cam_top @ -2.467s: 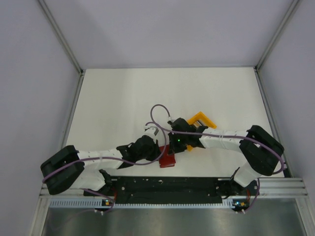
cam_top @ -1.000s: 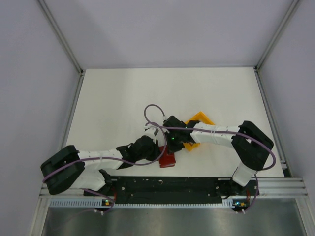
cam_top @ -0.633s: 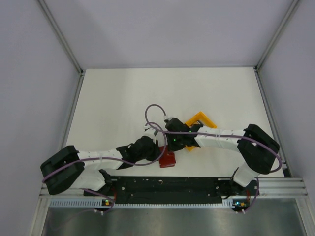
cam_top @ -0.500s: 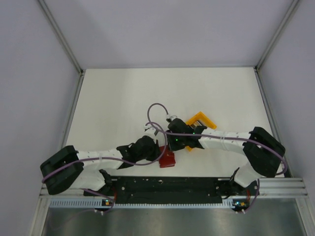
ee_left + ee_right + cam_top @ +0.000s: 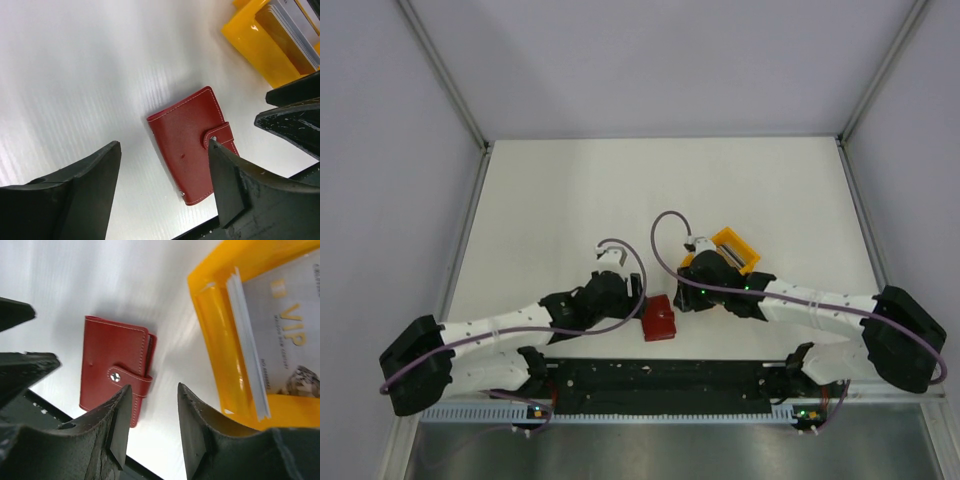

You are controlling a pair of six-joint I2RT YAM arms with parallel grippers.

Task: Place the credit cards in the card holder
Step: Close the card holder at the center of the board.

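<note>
The card holder, dark red, lies flat and closed on the white table with its snap tab fastened, near the front edge. A stack of credit cards lies in the yellow bin. The top card is pale with "VIP" print. My left gripper hangs open just left of the holder with nothing between its fingers. My right gripper is open too, between the holder and the bin, and holds nothing.
The yellow bin stands just right of the holder, tilted on the table. The black base rail runs just in front of the holder's near edge. The two grippers' fingers are close together on either side of the holder.
Both grippers have opened and drawn off the card holder, the left arm back to the left, the right arm out to the right. The holder lies where it was.
</note>
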